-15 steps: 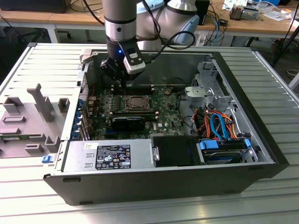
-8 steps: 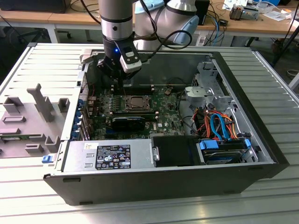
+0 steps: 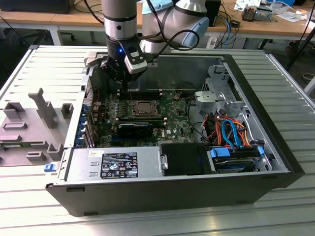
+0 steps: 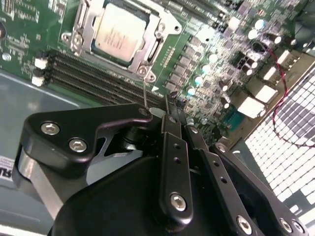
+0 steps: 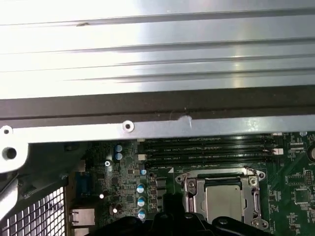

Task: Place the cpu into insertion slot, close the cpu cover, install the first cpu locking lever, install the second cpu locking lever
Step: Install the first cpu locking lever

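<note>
The hand [image 4: 170, 110], fingers pressed together and holding nothing, hovers just beside the insertion slot [image 4: 120, 34]. There the cpu [image 4: 118, 30] sits under the closed cpu cover [image 4: 86, 27]. Descending off-line, a fingertip could scrape the nearby memory slots [image 4: 93, 76].

A ribbed aluminium table [image 3: 275, 206] is seen under everything, made of long slotted profiles with light glaring off them. A grey moulded tray [image 3: 29, 130] is parked on it toward the exterior view's left. Behind, a wooden workbench [image 3: 59, 19] is set across the back, cluttered with cables [image 3: 229, 22] and bits of paper [image 3: 293, 14]. Dark floor is glimpsed beneath the bench.
</note>
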`<state>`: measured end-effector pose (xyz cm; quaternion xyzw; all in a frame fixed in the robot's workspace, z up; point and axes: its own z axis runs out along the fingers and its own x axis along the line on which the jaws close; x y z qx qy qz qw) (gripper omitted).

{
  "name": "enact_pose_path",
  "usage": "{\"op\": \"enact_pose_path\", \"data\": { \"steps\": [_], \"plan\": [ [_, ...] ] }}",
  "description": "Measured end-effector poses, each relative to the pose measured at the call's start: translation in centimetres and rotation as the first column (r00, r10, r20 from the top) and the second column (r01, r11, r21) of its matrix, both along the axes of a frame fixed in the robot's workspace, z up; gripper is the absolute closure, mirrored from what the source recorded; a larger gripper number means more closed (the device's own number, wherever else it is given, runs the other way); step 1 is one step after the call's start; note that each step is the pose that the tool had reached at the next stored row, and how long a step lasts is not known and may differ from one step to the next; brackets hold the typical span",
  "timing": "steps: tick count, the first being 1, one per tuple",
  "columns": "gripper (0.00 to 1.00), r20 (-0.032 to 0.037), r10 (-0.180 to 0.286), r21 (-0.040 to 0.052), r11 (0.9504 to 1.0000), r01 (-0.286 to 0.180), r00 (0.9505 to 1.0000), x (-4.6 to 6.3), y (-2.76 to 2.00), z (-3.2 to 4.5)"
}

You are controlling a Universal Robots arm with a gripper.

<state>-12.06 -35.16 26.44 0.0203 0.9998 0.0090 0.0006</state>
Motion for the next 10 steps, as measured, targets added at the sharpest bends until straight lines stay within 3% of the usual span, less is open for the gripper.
{"op": "enact_pose_path", "data": {
  "steps": [6,10],
  "plan": [
    [0.89,0.0,0.023,-0.0004,0.9997,-0.023,0.9997,-0.5,0.58,-0.06],
    [0.89,0.0001,0.049,-0.0003,0.9988,-0.049,0.9988,-0.5,1.33,-0.08]
  ]
}}
